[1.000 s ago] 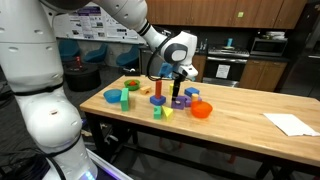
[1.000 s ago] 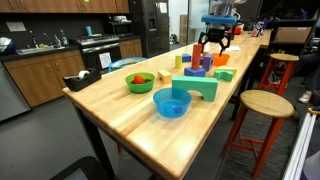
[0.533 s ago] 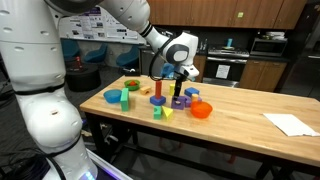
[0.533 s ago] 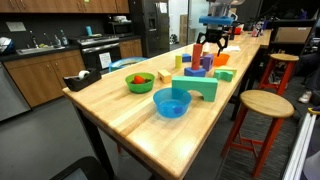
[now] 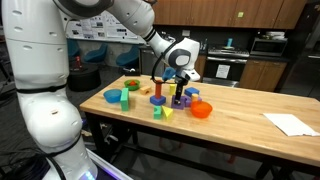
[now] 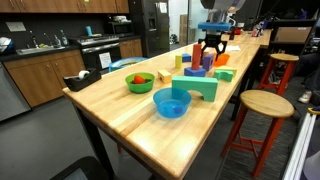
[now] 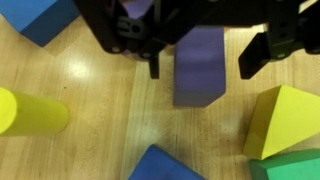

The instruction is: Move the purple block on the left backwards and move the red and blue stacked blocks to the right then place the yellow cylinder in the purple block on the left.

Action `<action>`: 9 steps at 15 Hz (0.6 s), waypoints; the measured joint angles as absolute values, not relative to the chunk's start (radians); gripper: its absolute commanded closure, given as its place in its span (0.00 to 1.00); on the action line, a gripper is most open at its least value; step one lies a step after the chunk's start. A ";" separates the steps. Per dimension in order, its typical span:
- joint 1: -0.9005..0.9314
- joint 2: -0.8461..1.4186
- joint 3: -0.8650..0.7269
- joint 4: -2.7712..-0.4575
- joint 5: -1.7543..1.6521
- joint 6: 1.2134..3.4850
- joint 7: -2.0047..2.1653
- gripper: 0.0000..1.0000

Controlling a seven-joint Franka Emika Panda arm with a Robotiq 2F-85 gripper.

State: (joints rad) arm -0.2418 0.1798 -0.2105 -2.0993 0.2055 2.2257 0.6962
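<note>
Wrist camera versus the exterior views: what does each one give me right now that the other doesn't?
Wrist view only: clear gaps between the fingers and the purple block, so the gripper straddles it without touching. It also shows the yellow cylinder standing upright nearby.

Exterior only: the wider layout, with the blue bowl, the orange bowl and white paper far along the table.

Both: the gripper low over the block cluster on the wooden top.

Glossy wooden table (image 7: 110, 110), matt purple block (image 7: 200, 70)
</note>
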 measured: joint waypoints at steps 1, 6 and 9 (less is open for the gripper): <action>-0.242 0.186 -0.212 -2.096 0.205 2.228 0.696 0.60; -0.242 0.204 -0.217 -2.085 0.206 2.238 0.696 0.85; -0.240 0.204 -0.216 -2.081 0.206 2.253 0.695 0.85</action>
